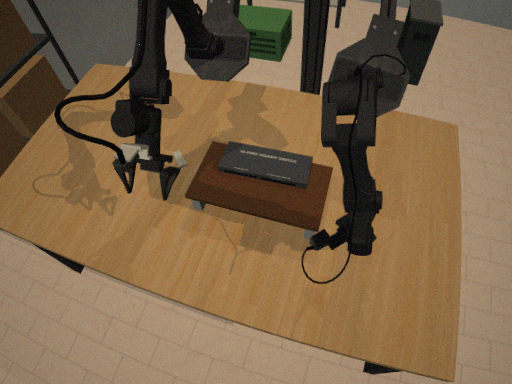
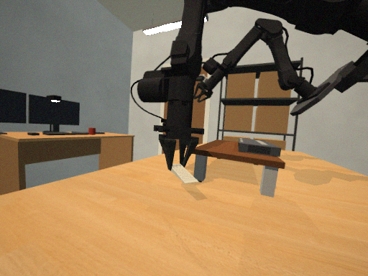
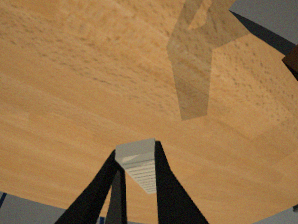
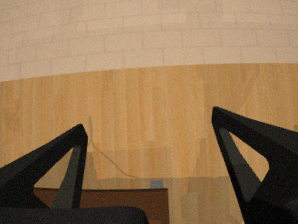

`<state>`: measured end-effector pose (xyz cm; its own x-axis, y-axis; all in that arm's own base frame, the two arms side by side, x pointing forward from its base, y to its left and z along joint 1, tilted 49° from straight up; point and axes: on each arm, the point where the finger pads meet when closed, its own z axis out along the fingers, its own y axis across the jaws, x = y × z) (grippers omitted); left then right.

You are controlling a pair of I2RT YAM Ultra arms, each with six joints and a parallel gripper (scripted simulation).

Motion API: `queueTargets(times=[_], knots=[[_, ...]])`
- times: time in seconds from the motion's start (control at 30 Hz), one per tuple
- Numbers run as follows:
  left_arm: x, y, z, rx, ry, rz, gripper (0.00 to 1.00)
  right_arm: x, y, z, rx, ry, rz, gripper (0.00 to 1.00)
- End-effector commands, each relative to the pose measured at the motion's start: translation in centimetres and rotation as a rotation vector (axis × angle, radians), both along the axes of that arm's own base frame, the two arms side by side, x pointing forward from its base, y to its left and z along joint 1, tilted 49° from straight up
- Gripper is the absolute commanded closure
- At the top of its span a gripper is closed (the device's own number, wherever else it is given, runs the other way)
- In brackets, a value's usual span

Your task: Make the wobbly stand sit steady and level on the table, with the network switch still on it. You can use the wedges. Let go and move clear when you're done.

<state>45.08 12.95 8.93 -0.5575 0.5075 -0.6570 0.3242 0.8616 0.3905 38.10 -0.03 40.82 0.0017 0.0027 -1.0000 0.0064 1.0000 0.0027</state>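
The brown stand [image 1: 255, 201] [image 2: 220, 148] [image 4: 105, 197] is on its grey legs at the table's middle; its tilt is hard to tell. The dark network switch [image 1: 266, 165] [image 2: 259, 147] lies on its top. My left gripper [image 2: 177, 167] [image 3: 138, 149] is shut on a white ridged wedge [image 2: 185, 175] [image 3: 143, 167], holding it slightly above the table near a dark-footed leg [image 2: 200, 169]. Its fingers are hidden in the top view. My right gripper [image 1: 148, 195] [image 2: 202, 99] [image 4: 147, 122] is open and empty on the stand's other side.
A pale block [image 1: 180, 159] shows beside the right gripper, and another pale piece is partly hidden behind it; I cannot tell whether they are wedges. The arms stand over the table's back edge. A green crate [image 1: 265, 35] is beyond the table.
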Motion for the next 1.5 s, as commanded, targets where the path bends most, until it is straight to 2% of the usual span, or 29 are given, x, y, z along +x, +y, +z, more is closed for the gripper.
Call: queueTargets(times=[0.0,0.1,0.23,0.27,0.3,0.4,0.43,0.5,0.63,0.87,0.93,0.97,1.1,1.13,1.3,1.43,1.47], knots=[[-1.3,0.0,-0.3,-0.097,-0.003,0.066,1.00,-0.7,-0.1,1.4,-0.008,-0.032,0.003,0.00],[-2.0,0.0,-1.2,-0.270,-0.019,0.206,1.00,-0.7,-0.1,1.4,-0.008,-0.032,0.003,0.00],[-3.6,0.0,-1.9,-0.430,-0.033,0.336,1.00,-0.7,-0.1,1.4,-0.008,-0.032,0.003,0.00],[-2.7,0.0,-0.7,-0.462,-0.087,0.348,1.00,-0.7,-0.1,1.4,-0.008,-0.032,0.003,0.00],[-4.0,0.0,-2.5,-0.485,-0.040,0.389,1.00,-0.7,-0.1,1.4,-0.008,-0.032,0.003,0.00],[-4.2,-0.3,-2.7,-0.514,-0.038,0.404,1.00,-0.7,-0.1,1.4,-0.008,-0.032,0.003,0.00],[-5.0,0.2,-3.1,-0.572,-0.041,0.475,1.00,-0.7,-0.1,1.4,-0.008,-0.032,0.003,0.00],[-5.2,-0.8,-6.4,-0.674,0.003,0.561,1.00,-0.7,-0.1,1.4,-0.008,-0.032,0.003,0.00],[-4.4,-0.2,-6.7,-0.814,-0.054,0.672,1.00,-0.7,-0.1,1.4,-0.008,-0.032,0.003,0.00],[-5.9,-1.1,-10.6,-1.069,-0.034,0.892,1.00,-0.7,-0.1,1.4,-0.008,-0.032,0.003,0.00],[-5.9,-1.1,-10.6,-1.069,-0.034,0.892,1.00,-0.7,-0.1,1.4,-0.008,-0.032,0.003,0.00],[-6.1,-1.2,-11.1,-1.159,-0.042,0.968,1.00,-0.7,-0.1,1.4,-0.008,-0.032,0.003,0.00],[-6.7,-1.6,-12.2,-1.306,-0.054,1.078,1.00,-0.7,-0.1,1.4,-0.008,-0.032,0.003,0.00],[-7.5,-2.0,-13.3,-1.338,-0.038,1.121,1.00,-0.7,-0.1,1.4,-0.008,-0.032,0.003,0.00],[-8.4,-2.6,-14.4,-1.523,-0.047,1.261,1.00,-0.7,-0.1,1.4,-0.008,-0.032,0.003,0.00],[-10.2,-3.4,-16.3,-1.662,-0.019,1.402,1.00,-0.7,-0.1,1.4,-0.008,-0.032,0.003,0.00],[-10.2,-3.4,-16.3,-1.662,-0.019,1.402,1.00,-0.7,-0.1,1.4,-0.008,-0.032,0.003,0.00]])
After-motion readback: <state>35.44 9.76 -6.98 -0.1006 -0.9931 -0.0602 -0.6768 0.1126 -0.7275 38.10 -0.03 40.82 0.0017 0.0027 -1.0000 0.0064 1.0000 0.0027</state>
